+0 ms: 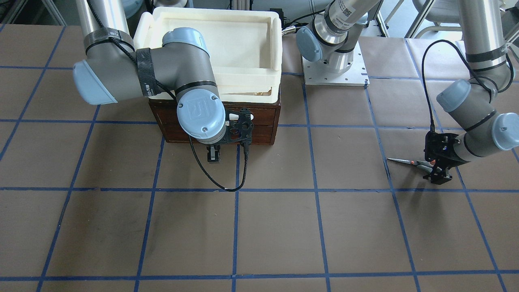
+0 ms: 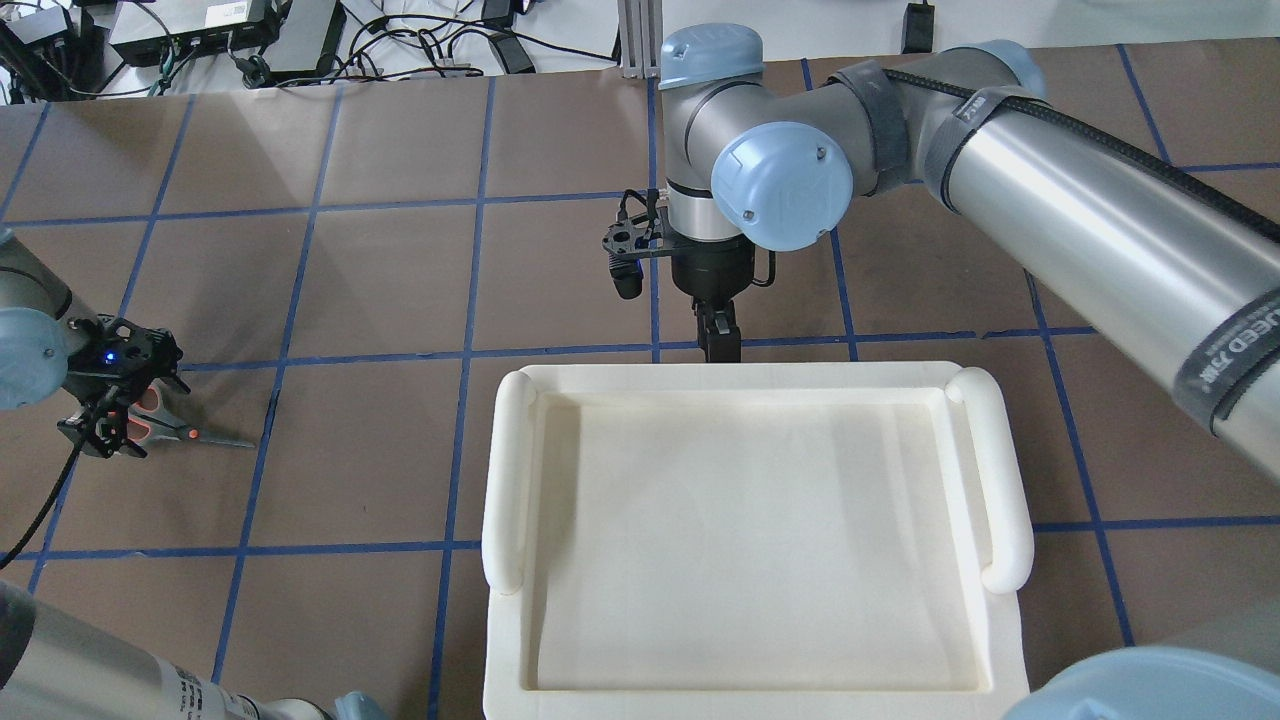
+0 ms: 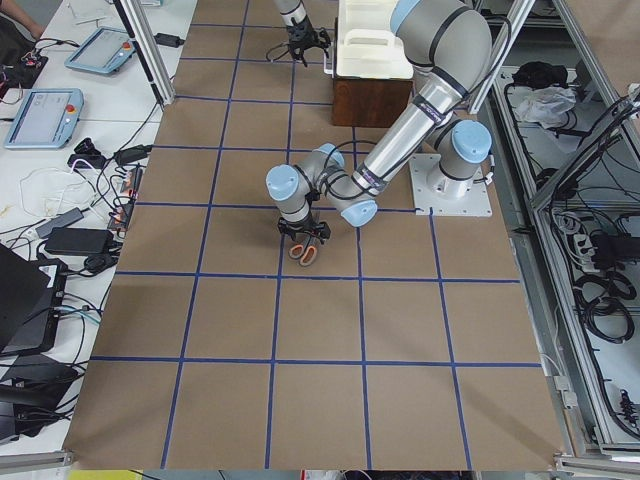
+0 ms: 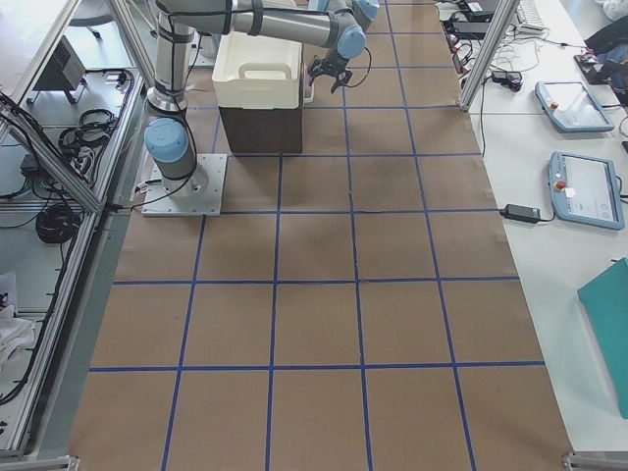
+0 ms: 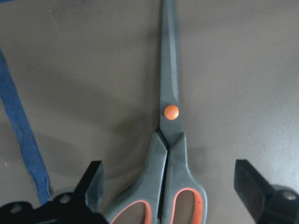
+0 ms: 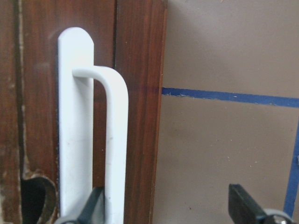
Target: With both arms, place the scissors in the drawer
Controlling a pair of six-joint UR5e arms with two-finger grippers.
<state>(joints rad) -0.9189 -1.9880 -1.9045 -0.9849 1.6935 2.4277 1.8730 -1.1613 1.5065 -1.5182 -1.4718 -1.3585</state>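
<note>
The scissors [image 5: 170,140] lie flat on the brown table, blades closed, and also show in the overhead view [image 2: 195,434] at the far left. My left gripper [image 5: 170,182] is open and low over the handles, with one finger on each side and touching nothing. The drawer [image 1: 259,121] is shut in the dark brown cabinet. Its white bar handle [image 6: 117,140] stands just inside one finger of my right gripper [image 6: 168,205], which is open at the drawer front [image 2: 720,340].
A cream-white plastic tray [image 1: 276,48] sits on top of the cabinet and covers it in the overhead view [image 2: 1000,480]. The left arm's base plate [image 1: 334,75] stands beside the cabinet. Blue tape lines grid the table.
</note>
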